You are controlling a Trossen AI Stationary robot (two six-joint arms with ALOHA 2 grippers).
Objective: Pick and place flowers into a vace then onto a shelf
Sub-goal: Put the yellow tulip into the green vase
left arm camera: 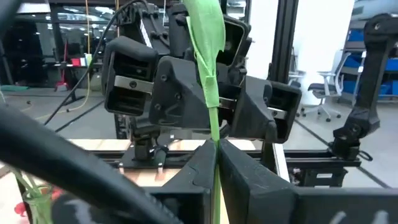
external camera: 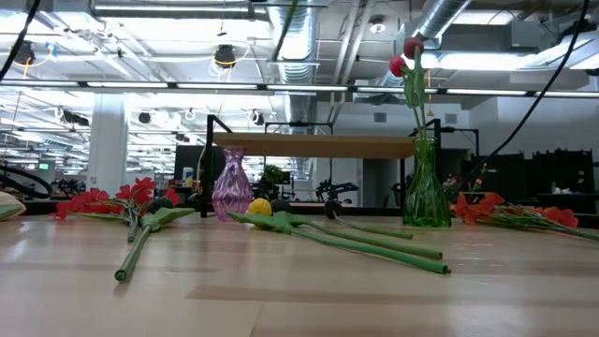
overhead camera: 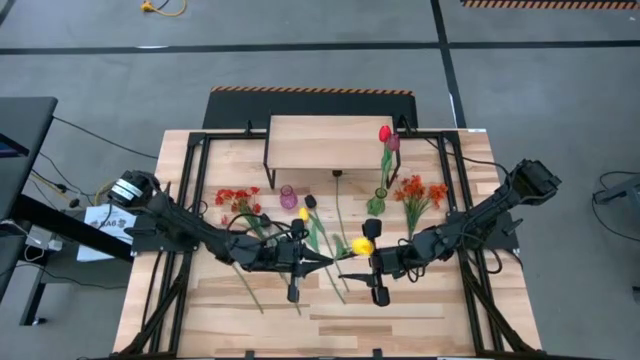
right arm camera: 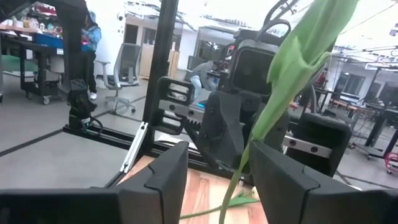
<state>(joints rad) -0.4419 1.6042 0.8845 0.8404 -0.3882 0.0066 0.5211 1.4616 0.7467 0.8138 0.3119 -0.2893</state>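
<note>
A flower with a green stem and leaf (left arm camera: pixel 207 43) hangs in the air between my two grippers over the middle of the table. Its yellow head (overhead camera: pixel 362 246) shows beside them. My left gripper (left arm camera: pixel 217 157), reaching in from the left (overhead camera: pixel 328 262), is shut on the stem. My right gripper (right arm camera: pixel 230 180) faces it from the right (overhead camera: pixel 348 274) and stands open, with the stem (right arm camera: pixel 239 169) passing between its fingers. A green vase (overhead camera: pixel 377 203) holding red and maroon tulips (external camera: pixel 407 56) stands before the shelf (overhead camera: pixel 325 143). A pink vase (external camera: pixel 232 184) stands beside it. My left gripper pinches the thin green stem (left arm camera: pixel 216 138) between its two fingers, below the leaf. The fingers come in about level from the table's left and lie across the stem. The flower is lifted clear of the table, and its stem and leaf rise above the fingers.
Several loose flowers lie on the tabletop: a yellow tulip (external camera: pixel 259 207) and a dark one (overhead camera: pixel 310 202) with long stems in the middle, and orange-red sprays at the left (overhead camera: pixel 237 200) and right (overhead camera: pixel 420 190). Black frame rails run along both table sides.
</note>
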